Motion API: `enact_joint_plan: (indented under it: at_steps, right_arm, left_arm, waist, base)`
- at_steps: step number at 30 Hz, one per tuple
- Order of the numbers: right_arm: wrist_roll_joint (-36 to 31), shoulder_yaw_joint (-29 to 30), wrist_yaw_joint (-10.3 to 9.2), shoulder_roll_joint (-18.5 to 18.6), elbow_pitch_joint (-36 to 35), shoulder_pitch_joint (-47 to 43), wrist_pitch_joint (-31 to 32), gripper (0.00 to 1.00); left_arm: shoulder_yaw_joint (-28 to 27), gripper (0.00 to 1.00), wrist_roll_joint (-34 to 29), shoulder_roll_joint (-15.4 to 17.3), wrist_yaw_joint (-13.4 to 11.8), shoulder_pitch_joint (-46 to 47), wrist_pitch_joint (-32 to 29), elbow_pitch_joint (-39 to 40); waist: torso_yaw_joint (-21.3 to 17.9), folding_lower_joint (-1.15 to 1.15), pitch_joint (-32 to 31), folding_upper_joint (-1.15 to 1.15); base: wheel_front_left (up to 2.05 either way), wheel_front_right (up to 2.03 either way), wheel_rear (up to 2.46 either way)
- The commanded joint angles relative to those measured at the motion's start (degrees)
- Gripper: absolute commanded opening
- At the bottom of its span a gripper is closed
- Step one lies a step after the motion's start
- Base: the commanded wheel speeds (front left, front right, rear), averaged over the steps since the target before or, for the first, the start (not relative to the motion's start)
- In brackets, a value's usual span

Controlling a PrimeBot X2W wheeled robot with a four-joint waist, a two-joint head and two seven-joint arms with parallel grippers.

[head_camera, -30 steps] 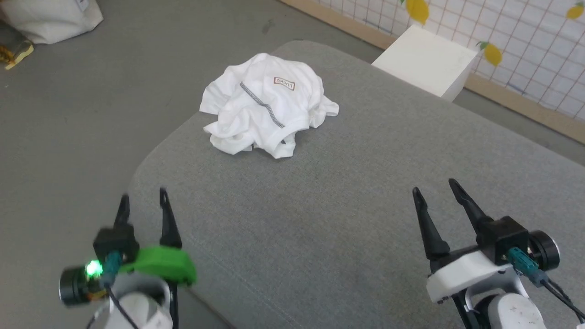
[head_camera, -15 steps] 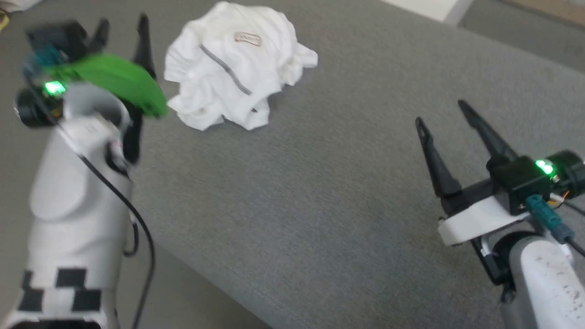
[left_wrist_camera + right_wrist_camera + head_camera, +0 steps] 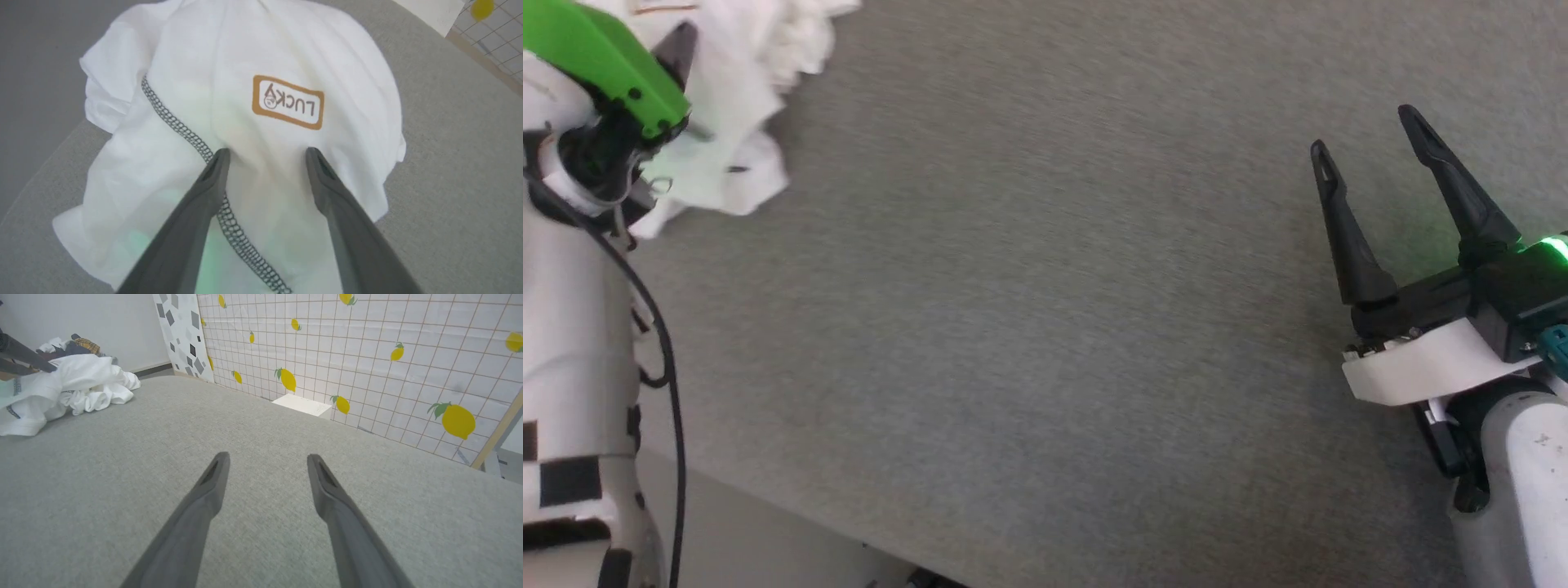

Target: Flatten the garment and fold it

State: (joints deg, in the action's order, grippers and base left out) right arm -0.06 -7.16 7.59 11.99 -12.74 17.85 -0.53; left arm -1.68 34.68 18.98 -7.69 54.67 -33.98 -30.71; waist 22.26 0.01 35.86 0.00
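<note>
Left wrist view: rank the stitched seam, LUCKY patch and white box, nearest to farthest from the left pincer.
1. Dark stitched seam: beside a finger of the left pincer, view's left.
2. LUCKY patch: just beyond the fingertips, centre.
3. White box: past the T-shirt, top right.

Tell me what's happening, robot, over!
Left gripper open, poised over the shirt. Right gripper open above the table. Shirt crumpled, not yet folded. Nothing blocking.
</note>
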Motion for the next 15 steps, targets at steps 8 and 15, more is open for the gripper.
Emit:
enact_joint_plan:
  at_steps: [8,15]
  right_arm:
    - [0.6,1.2,-0.10,-0.5,1.4,0.0,-2.1,1.00]
    - [1.1,2.3,-0.10,-2.7,6.1,-1.7,-4.8,1.00]
  left_arm:
    - [-1.7,0.37,0.7,2.7,-7.2,-10.9,-9.3,6.6]
    - [-4.3,0.00,-8.4,10.7,-10.1,-15.2,5.4,13.3]
  waist:
    - [-9.8,-0.01,6.6,0.00]
    - [-10.7,-0.01,-3.4,0.00]
  base:
    - [0.00,0.00,0.00]
    - [0.00,0.00,0.00]
